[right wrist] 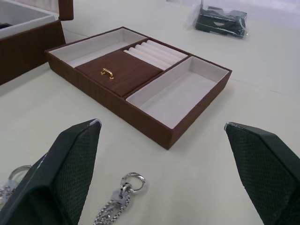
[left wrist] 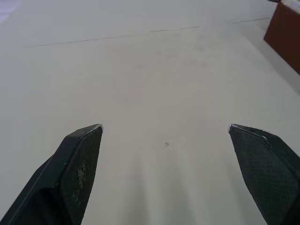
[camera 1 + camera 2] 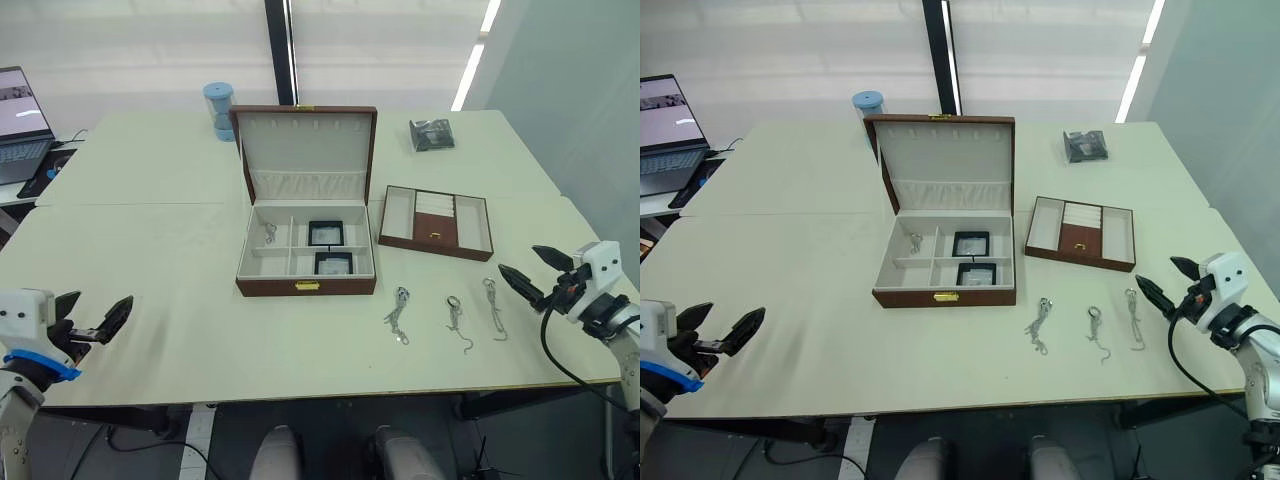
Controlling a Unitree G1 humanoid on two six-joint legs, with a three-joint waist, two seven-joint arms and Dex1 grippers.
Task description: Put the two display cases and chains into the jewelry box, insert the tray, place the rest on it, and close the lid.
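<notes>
- Broadly, a pale table (image 3: 180,330) carries everything, with a laptop (image 3: 20,125) on a desk at its far left corner.
- The jewelry box (image 3: 306,285) stands mid-table, its lid (image 3: 305,140) raised upright and its gold clasp facing the robot.
- Inside it, the two display cases (image 3: 326,233) sit in the right-hand compartments, one behind the other; one of the chains (image 3: 270,233) lies in the rear left compartment (it looks like a chain, though it is too small to be certain).
- The tray (image 1: 140,79) rests on the table just right of the box, apart from it, its cream compartments bare.
- A blue cylindrical container (image 3: 218,108) stands behind the box's left corner, and a dark crinkly packet (image 3: 431,134) lies far right.
- Three more chains (image 3: 397,314) lie in a row on the table, in front of the tray.
- Left gripper (image 3: 98,322) hovers over bare table at the near left, fingers spread wide and empty.
- Right gripper (image 3: 532,272) hovers just right of the chains, fingers likewise wide apart, holding nothing.
</notes>
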